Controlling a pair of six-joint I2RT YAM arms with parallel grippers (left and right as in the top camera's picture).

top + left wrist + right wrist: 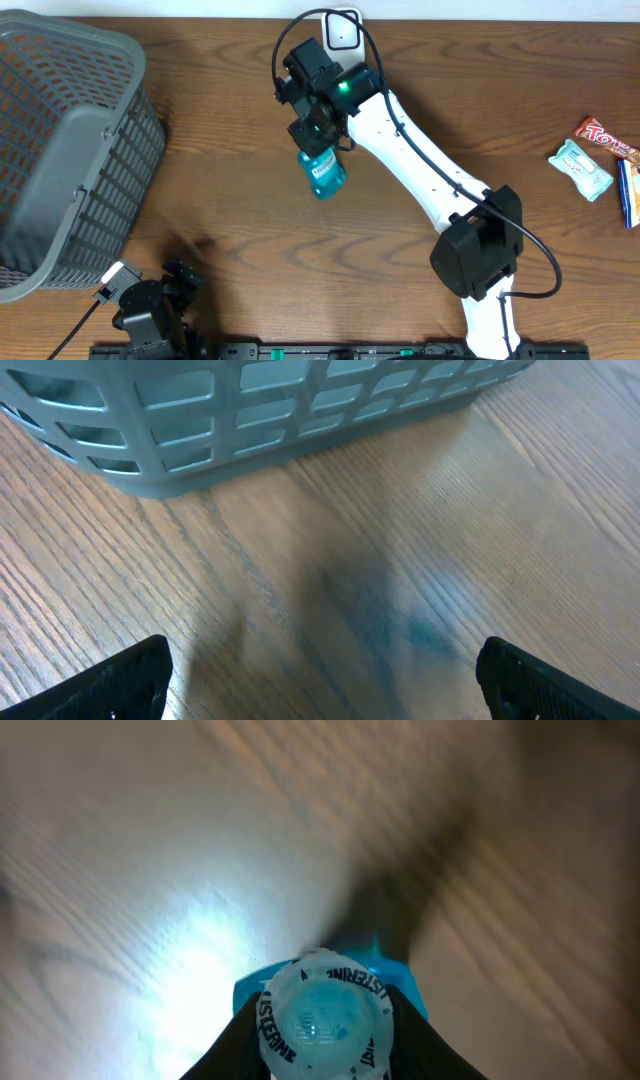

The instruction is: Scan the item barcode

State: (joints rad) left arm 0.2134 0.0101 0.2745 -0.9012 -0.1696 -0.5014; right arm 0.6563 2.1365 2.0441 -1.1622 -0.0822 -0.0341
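Observation:
The item is a small blue mouthwash bottle (pixel 322 174) with a clear cap, hanging above the middle of the wooden table. My right gripper (pixel 316 138) is shut on its top. The right wrist view looks straight down on the cap (pixel 325 1016), with black fingers (pixel 243 1042) pressed against it on both sides. A barcode shows on the bottle's side in the overhead view. A white scanner (pixel 342 30) sits at the table's far edge, just beyond the right wrist. My left gripper (pixel 325 690) is open low over bare wood near the front left, with nothing between its fingers (pixel 128 682).
A large grey slatted basket (pixel 60 140) fills the left side and its wall (pixel 250 410) stands just ahead of the left gripper. At the right edge lie a teal packet (pixel 582 168), a red candy bar (pixel 607 140) and a blue pack (pixel 628 193).

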